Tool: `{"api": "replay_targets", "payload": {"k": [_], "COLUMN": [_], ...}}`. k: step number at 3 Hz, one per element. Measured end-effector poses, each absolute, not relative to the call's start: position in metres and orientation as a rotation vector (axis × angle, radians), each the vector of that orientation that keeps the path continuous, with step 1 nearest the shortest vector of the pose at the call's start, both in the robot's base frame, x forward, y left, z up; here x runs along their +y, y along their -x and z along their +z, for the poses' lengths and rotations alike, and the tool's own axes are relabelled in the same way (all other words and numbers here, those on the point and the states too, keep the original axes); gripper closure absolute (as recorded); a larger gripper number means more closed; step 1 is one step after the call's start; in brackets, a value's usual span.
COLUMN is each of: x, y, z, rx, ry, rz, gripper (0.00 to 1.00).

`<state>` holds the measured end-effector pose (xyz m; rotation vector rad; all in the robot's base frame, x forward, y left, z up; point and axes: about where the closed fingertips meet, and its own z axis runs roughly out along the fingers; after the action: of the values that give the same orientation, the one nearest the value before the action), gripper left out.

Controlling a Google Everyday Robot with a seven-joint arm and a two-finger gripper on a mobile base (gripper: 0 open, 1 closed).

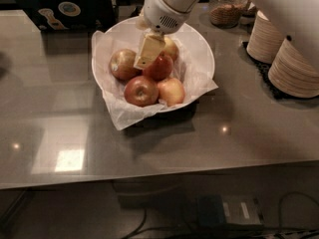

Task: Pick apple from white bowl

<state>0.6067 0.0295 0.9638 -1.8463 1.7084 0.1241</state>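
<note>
The white bowl (199, 44) lined with crinkled white paper stands at the middle back of the table and holds several apples. The golden-brown apple (122, 63) with a reddish blush lies at the bowl's left side. A deep red apple (161, 68) lies in the middle, a reddish apple (141, 91) at the front and a pale pink-yellow apple (172, 91) at the front right. My gripper (148, 51) hangs from the white arm over the bowl, just right of the golden-brown apple and above the deep red one.
Stacks of beige paper bowls (294, 66) stand at the right on a black mat. A glass jar (227, 6) stands behind the bowl at the back right. A black box (65, 6) stands at the back left. The table's front edge (149, 176) runs below.
</note>
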Motion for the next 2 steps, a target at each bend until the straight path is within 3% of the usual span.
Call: {"api": "replay_targets", "payload": {"k": [2], "x": [0.062], "y": [-0.614], "z": [0.949], "rx": [1.650], "ry": [1.894], "rz": [0.210], "gripper": [0.29]}}
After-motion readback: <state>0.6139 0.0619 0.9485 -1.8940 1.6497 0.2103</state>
